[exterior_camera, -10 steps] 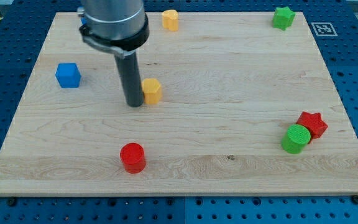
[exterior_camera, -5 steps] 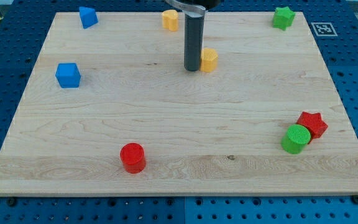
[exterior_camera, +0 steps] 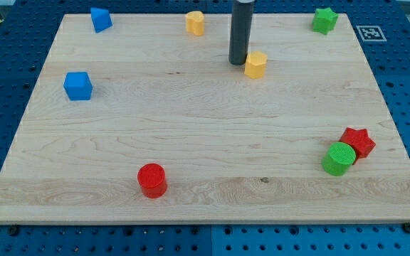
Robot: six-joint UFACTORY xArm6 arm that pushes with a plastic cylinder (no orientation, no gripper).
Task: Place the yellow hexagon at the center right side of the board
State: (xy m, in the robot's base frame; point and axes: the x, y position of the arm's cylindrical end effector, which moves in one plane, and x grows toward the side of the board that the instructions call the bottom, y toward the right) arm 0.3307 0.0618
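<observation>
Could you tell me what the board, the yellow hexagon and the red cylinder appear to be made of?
The board looks like light wood with a smooth matte finish: pale planks with grain lines and a small dark knot show. The yellow hexagon, just right of my tip, and the red cylinder look like matte plastic, uniformly coloured; the cylinder's faint ridges suggest 3D printing, though that is uncertain.
</observation>
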